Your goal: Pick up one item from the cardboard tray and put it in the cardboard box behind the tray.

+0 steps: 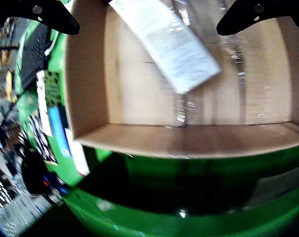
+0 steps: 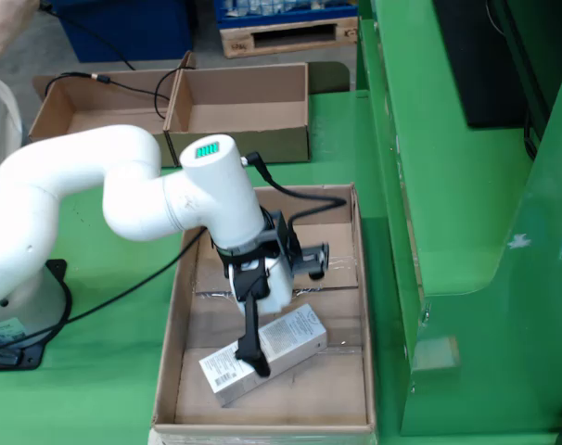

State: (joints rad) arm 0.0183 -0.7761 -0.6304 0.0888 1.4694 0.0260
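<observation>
- My gripper (image 2: 262, 348) hangs low inside the tray (image 2: 179, 306), fingers pointing down at the carton (image 2: 262, 354).
- In the wrist view my two black fingers (image 1: 43, 15) show only as tips in the top corners, at about 10 and 2 o'clock, spread wide apart; the gripper (image 1: 149, 17) has nothing clamped between them.
- The carton (image 1: 167, 42) lies between those tips in the wrist view, a white box with fine print running from 12 o'clock down toward the centre, blurred. I cannot tell whether either finger touches it.
- In the fixed view one dark finger (image 2: 252, 338) crosses the carton's top face; the carton lies flat and askew on the tray floor, its barcoded end toward 7 o'clock and its other end toward 2 o'clock.
- The carton is the only item I can make out in the tray; it rests in the near half, toward 6 o'clock.
- The tray (image 1: 189, 138) fills most of the wrist view, with its brown wall across the middle and green surface below it.
- My white arm (image 2: 95, 199) comes in from 9 o'clock in the fixed view, a black cable (image 2: 304, 195) trailing from the wrist.
- The box (image 2: 239, 116) stands beyond the tray at 12 o'clock, open, well apart from the carton, with another open box (image 2: 100, 107) touching its 9 o'clock side.
- All sit on a green table (image 2: 86, 371).
</observation>
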